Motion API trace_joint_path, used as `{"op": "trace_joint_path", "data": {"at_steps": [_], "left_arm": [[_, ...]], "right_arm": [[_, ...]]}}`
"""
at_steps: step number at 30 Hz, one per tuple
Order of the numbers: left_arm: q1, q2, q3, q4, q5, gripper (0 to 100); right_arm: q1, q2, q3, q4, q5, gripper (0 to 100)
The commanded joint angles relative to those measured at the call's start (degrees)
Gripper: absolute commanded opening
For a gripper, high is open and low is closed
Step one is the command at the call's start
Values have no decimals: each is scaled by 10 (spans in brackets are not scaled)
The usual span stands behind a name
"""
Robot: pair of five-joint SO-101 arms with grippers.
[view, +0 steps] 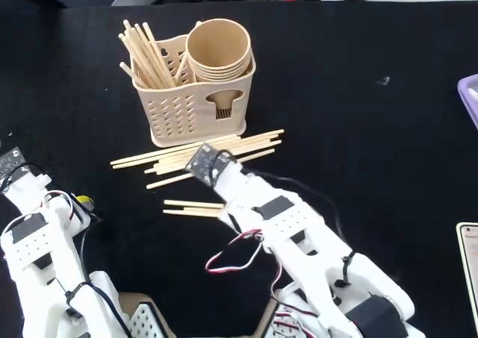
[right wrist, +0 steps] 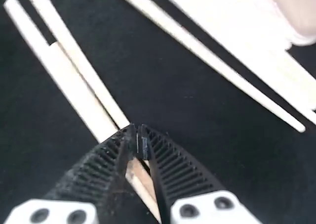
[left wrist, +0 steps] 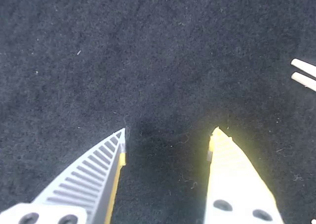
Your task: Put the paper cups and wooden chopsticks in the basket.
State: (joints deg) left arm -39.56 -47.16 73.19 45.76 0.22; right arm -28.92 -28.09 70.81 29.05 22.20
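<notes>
3 chopsticks (right wrist: pixel 71 80) lie side by side on the black surface (view: pixel 358 129), with the right claw (right wrist: pixel 137 134) pinched shut over their middle. The left claw (left wrist: pixel 169 132) gapes wide just above the surface. More sticks (view: pixel 202 151) lie before the basket (view: pixel 187 114), which holds stacked paper cups (view: pixel 218 47).

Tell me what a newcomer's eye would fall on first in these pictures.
The basket at the back of the black table stands out, with stacked paper cups in one compartment and upright chopsticks in the other. Just in front of it lie loose chopsticks. The right gripper is closed on a separate group of three chopsticks; the left gripper hangs open over bare table.
</notes>
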Motion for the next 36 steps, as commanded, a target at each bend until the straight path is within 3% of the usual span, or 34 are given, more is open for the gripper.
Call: {"op": "trace_joint_path", "data": {"at_steps": [1, 11, 17, 25, 33, 36], "left_arm": [[15, -12, -33, 2, 1, 270], [53, -10, -14, -19, 2, 270], [54, -7, -9, -22, 1, 270], [53, -7, -8, -20, 1, 270], [53, -7, -7, -20, 1, 270], [53, -8, -1, -22, 0, 270]], "right_arm": [[18, 6, -10, -6, -21, 15], [29, 7, -12, -5, -25, 22], [24, 6, -22, 16, -14, 173], [-61, 8, -46, 135, 111, 162], [-60, 53, -73, 137, 120, 158], [-62, 95, -102, 142, 121, 82]]}}
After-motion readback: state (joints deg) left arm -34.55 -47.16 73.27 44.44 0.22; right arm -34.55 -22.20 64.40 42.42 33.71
